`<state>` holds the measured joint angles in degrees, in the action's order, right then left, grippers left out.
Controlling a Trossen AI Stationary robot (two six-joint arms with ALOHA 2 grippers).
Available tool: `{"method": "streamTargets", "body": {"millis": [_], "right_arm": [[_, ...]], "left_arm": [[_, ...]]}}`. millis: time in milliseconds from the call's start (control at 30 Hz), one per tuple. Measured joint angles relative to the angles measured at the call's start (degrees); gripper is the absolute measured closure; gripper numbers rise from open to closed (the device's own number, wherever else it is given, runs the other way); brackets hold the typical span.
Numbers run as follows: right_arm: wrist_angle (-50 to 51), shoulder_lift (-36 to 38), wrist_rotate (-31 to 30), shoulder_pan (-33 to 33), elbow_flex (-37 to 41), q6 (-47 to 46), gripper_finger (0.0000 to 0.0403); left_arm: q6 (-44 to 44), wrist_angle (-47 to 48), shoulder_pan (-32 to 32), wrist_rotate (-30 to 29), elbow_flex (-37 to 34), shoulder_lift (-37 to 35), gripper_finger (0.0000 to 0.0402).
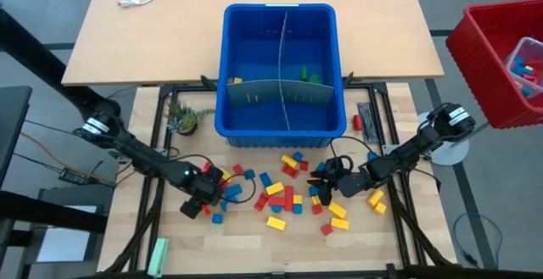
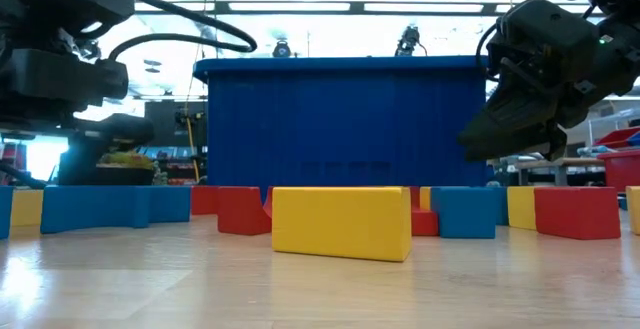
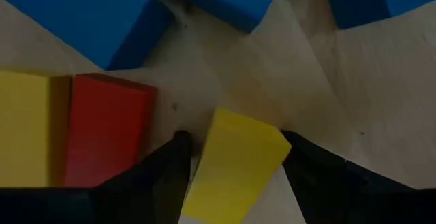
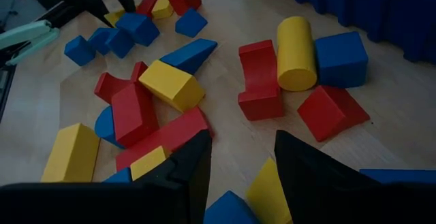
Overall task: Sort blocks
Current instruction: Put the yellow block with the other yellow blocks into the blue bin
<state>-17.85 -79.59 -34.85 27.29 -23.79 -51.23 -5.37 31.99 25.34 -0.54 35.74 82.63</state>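
Many small red, yellow and blue blocks [image 1: 284, 190] lie scattered on the wooden table in front of the blue bin [image 1: 280, 118]. My left gripper [image 1: 208, 190] is low at the left end of the scatter. Its two fingers stand open on either side of a yellow block [image 3: 235, 163], next to a red block [image 3: 109, 129]. My right gripper [image 1: 327, 181] is partly closed, most likely on something, and raised over the right part of the scatter [image 2: 510, 119]. A yellow block [image 4: 269, 190] and a blue one [image 4: 228, 210] lie below its fingers. My left gripper comes down at the yellow block with one finger on each long side. One fingertip [image 3: 289, 146] meets the block's far corner [image 3: 276, 139], while a thin strip of table shows beside the other finger [image 3: 170, 169]. It does not grip the block yet.
The blue bin has a grey divider and a few green blocks [image 1: 310, 75] inside. A red basket [image 1: 501, 58] stands at the far right, a small plant [image 1: 182, 119] left of the bin, and a pale green bar [image 1: 157, 256] near the front left.
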Motion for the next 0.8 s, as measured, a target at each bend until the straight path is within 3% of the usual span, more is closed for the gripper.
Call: {"method": "streamTargets", "body": {"millis": [100, 333, 567, 667, 800], "right_arm": [[0.00, 0.00, 0.00, 0.00, 0.00, -0.11, 0.0252], [-0.02, 0.00, 0.00, 0.00, 0.00, -0.17, 0.0252], [0.00, 0.00, 0.00, 0.00, 0.00, -0.17, 0.0252], [-0.02, 0.00, 0.00, 0.00, 0.00, -0.19, 0.0252], [-0.01, 0.01, 0.00, 0.00, 0.00, -0.17, 0.0252]], "left_arm": [[1.18, 0.54, 0.02, -0.32, 0.75, 1.19, 0.0182], [2.70, 3.03, 0.00, -1.22, 3.27, 1.52, 0.0265], [10.28, 4.23, -0.17, -6.09, 9.39, 1.30, 0.0265], [11.62, 5.81, -0.11, -8.22, 14.56, 1.29, 0.0265], [9.83, 11.24, -0.34, -15.58, 24.12, 1.26, 0.0265]]}}
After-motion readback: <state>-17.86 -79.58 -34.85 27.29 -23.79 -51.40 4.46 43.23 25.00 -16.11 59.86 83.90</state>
